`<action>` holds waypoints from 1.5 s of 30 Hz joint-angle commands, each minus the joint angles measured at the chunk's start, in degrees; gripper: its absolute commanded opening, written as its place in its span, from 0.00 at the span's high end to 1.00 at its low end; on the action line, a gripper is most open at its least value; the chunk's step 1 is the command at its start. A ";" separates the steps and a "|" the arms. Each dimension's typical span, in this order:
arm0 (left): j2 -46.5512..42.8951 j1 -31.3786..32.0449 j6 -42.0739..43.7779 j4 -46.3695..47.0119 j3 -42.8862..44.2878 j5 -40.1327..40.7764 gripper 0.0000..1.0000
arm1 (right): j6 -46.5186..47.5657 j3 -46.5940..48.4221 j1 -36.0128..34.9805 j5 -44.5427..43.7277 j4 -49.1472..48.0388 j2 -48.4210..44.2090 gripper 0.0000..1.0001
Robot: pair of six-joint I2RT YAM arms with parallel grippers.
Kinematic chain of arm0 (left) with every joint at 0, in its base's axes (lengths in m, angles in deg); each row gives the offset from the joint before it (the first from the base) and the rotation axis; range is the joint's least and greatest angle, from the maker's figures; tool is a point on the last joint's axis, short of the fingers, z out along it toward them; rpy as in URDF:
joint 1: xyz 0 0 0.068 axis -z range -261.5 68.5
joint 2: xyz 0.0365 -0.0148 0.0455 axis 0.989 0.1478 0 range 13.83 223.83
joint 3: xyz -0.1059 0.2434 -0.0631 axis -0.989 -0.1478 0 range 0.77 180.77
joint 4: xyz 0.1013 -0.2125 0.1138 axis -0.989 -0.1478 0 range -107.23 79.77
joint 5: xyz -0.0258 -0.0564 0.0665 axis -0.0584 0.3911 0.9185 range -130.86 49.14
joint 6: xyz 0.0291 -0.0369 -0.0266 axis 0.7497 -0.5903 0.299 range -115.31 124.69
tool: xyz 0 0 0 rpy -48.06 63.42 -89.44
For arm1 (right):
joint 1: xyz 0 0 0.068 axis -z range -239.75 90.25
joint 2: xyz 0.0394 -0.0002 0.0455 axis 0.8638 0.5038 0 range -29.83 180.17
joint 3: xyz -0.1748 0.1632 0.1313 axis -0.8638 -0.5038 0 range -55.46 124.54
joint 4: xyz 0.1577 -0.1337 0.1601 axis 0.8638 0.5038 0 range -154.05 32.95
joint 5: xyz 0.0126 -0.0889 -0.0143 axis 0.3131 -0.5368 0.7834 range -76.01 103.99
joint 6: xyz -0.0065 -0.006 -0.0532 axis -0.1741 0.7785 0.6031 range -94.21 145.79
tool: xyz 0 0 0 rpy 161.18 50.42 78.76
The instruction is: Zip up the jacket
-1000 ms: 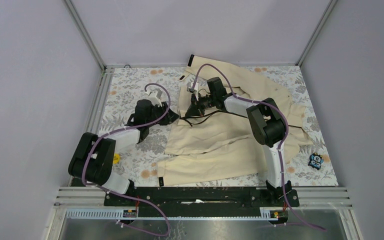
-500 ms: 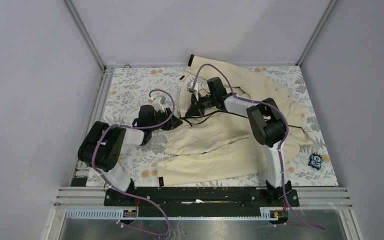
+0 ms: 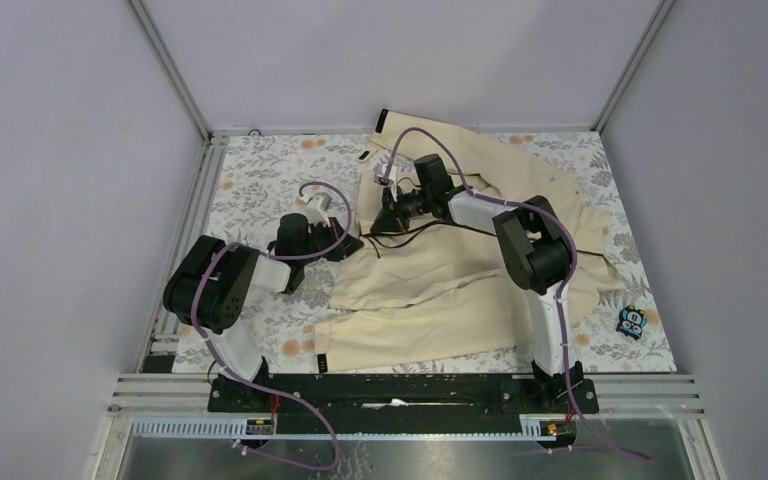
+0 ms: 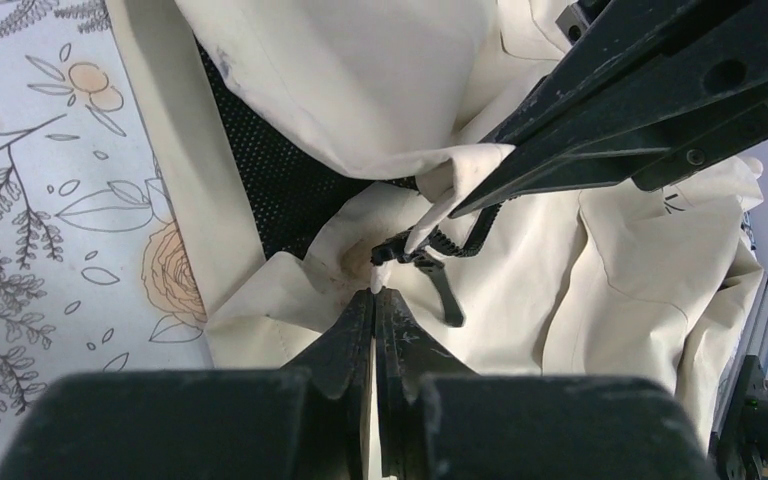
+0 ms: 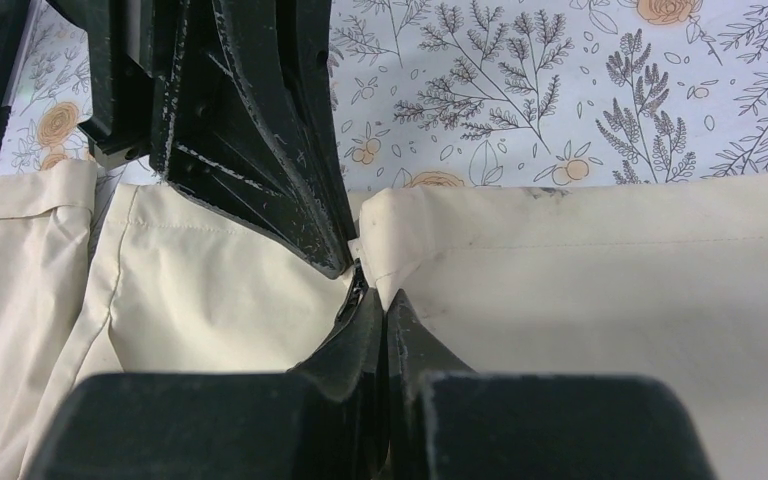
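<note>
The cream-beige jacket (image 3: pixel 460 270) lies spread over the middle and right of the floral table, its dark zipper line running across it. My left gripper (image 3: pixel 348 243) is at the jacket's left edge. In the left wrist view it (image 4: pixel 375 293) is shut on a small tip of cream fabric beside the dark zipper slider and its pull tab (image 4: pixel 438 283), with the dark mesh lining (image 4: pixel 270 170) behind. My right gripper (image 3: pixel 388 212) is just beyond it. In the right wrist view it (image 5: pixel 384 300) is shut on the jacket's fabric edge (image 5: pixel 400 240) by the zipper teeth. The two grippers nearly touch.
A small blue and black object (image 3: pixel 631 321) lies at the table's right front corner. Metal rails (image 3: pixel 200 190) and grey walls bound the floral table cover (image 3: pixel 260 190). Purple cables loop over both arms.
My left arm has folded in, its elbow swinging up and right, and its gripper has shifted slightly right along the jacket's left edge. My right arm has not moved.
</note>
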 commanded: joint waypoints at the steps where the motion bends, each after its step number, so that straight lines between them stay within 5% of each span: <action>1: 0.37 0.70 1.59 9.17 -0.82 -2.14 1.00 | -0.09 1.63 -0.58 4.33 -0.75 -1.46 1.00; 12: 0.68 3.53 -2.21 19.24 -5.34 -3.59 1.00 | -6.23 0.20 -0.41 3.06 -7.24 -1.72 1.00; 35: 1.01 3.97 0.34 12.01 1.64 -0.04 1.00 | -3.02 0.10 -0.88 3.98 -4.86 -2.19 1.00; 40: -4.64 1.98 -1.54 8.02 -3.51 1.79 0.62 | -7.64 -2.29 0.40 4.27 -11.05 -3.05 1.00; 45: -7.51 -3.08 -6.80 14.41 -9.41 -1.75 0.49 | -8.39 -2.62 0.64 4.07 -11.95 -2.95 1.00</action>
